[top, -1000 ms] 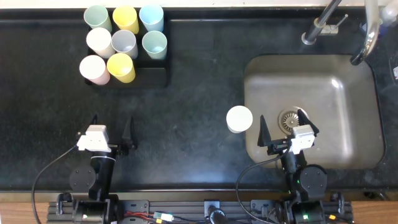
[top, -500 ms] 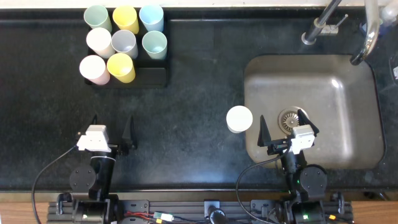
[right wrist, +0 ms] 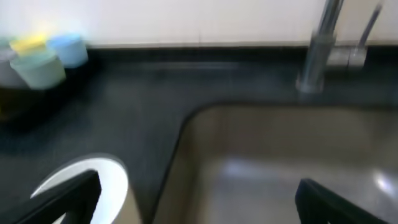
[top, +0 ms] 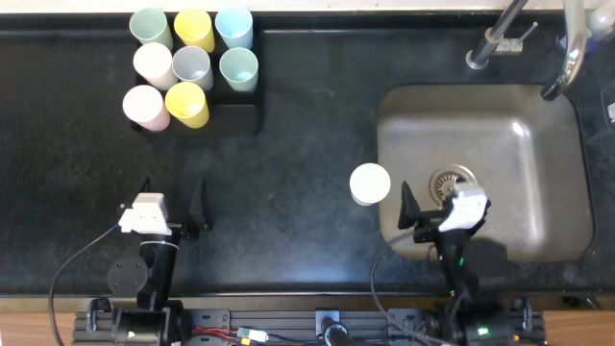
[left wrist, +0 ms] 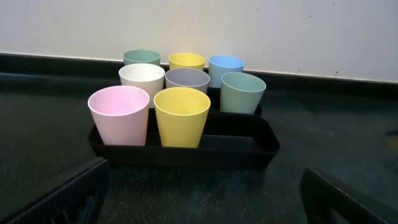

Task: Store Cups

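A black tray point(top: 240, 117) at the counter's back left holds several upright cups in pink, yellow, white, grey, teal and blue. In the left wrist view the pink cup point(left wrist: 119, 115) and a yellow cup point(left wrist: 181, 116) stand in the tray's point(left wrist: 205, 152) front row. A lone white cup point(top: 370, 184) stands on the counter by the sink's left rim and appears in the right wrist view point(right wrist: 93, 180). My left gripper point(top: 173, 197) is open and empty, well short of the tray. My right gripper point(top: 432, 197) is open and empty, just right of the white cup.
A steel sink point(top: 538, 125) fills the right side, with a drain point(top: 450, 180) and a faucet point(top: 500, 34) behind it. The dark counter point(top: 298, 163) lies bare between the tray and the sink.
The right arm has shifted and turned slightly toward the left, near the white cup. The left arm and the cups have not moved.
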